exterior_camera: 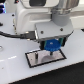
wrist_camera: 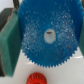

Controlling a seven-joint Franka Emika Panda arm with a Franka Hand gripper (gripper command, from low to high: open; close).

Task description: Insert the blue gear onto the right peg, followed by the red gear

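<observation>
The blue gear [exterior_camera: 51, 45] hangs just above the grey, black-bordered plate [exterior_camera: 34, 60], and my gripper [exterior_camera: 52, 42] is shut on it. Seen from the wrist, the blue gear [wrist_camera: 35, 42] fills most of the picture, toothed rim all round and its centre hole showing pale. Two green-padded fingers press against its edges. The red gear [wrist_camera: 36, 79] lies on the white surface below it, only partly in frame. The right peg is hidden under the gear and gripper. A thin pin [exterior_camera: 37, 56] stands on the plate toward the exterior view's left.
The white arm body [exterior_camera: 35, 17] fills the upper part of the exterior view, with a black cable [exterior_camera: 10, 36] running off to the exterior view's left. The plate rests on a white table [exterior_camera: 15, 72].
</observation>
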